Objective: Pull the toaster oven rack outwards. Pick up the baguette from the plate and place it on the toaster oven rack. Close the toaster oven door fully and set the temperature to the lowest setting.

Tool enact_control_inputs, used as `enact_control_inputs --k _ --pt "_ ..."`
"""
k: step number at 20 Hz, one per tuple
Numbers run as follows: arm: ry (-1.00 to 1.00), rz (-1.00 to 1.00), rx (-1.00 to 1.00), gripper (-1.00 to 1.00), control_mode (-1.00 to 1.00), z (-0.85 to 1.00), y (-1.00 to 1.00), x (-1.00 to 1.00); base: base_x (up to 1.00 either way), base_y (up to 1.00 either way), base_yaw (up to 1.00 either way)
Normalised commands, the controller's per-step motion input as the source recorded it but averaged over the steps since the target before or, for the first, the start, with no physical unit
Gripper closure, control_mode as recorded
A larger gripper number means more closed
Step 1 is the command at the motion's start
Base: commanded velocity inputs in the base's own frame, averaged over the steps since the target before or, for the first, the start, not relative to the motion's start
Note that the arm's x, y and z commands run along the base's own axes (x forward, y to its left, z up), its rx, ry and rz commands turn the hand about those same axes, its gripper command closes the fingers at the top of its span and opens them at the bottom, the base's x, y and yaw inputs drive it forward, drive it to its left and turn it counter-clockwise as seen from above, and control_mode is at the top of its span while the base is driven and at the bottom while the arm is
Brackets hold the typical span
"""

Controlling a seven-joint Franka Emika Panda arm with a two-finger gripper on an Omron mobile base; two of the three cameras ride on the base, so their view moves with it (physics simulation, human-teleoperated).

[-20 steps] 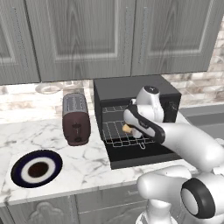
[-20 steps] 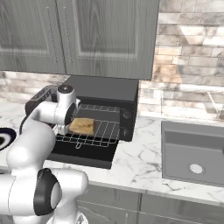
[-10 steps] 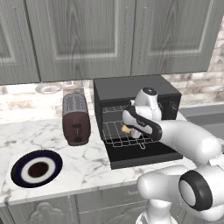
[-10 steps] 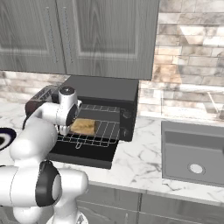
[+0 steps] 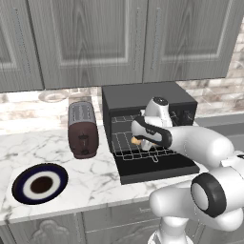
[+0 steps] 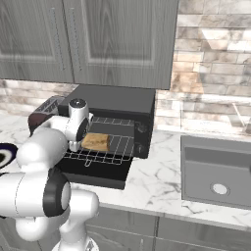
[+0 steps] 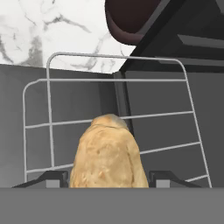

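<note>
The black toaster oven (image 5: 143, 95) (image 6: 115, 100) stands open, its door (image 5: 157, 167) (image 6: 93, 171) folded flat on the counter. The silver wire rack (image 5: 125, 148) (image 6: 117, 147) (image 7: 48, 109) is pulled out over the door. My gripper (image 5: 140, 139) (image 6: 86, 142) (image 7: 107, 178) hangs low over the rack, shut on the golden-tan baguette (image 5: 137, 140) (image 6: 95, 142) (image 7: 107, 153), which rests on or just above the wires. In the hand view a finger tip (image 7: 48, 178) shows at either side of the bread. The navy plate (image 5: 39, 183) (image 6: 5, 154) lies bare at the counter's front left.
A maroon-and-silver slot toaster (image 5: 82, 128) (image 6: 41, 115) (image 7: 131, 17) stands just left of the oven. The oven's control strip (image 6: 142, 139) is on its right side. A sink (image 6: 215, 169) is set into the counter further right. Grey cabinets hang above.
Hardly anything: the hand with the baguette has shifted only slightly over the rack, and the jaws keep the same width.
</note>
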Motion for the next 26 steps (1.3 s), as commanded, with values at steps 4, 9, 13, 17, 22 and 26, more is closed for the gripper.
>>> enact_control_inputs --k 4,9,13,17,22,26 --pt "0.0 0.01 0.0 1.0 -1.0 -0.11 0.0 0.22 0.0 0.0 0.0" --pt "0.0 0.01 0.0 1.0 -1.0 -0.12 0.0 0.23 0.0 0.0 0.0" --pt "0.0 0.01 0.0 1.0 -1.0 -0.15 0.0 0.19 0.0 0.0 0.0" --pt "0.0 0.0 0.0 1.0 -1.0 -0.17 0.0 0.19 0.0 0.0 0.0" --pt "0.0 0.0 0.0 1.0 -1.0 -0.14 0.0 0.14 0.0 0.0 0.0" --pt "0.0 0.0 0.0 -1.0 -1.0 -0.09 0.0 0.09 0.0 0.0 0.0"
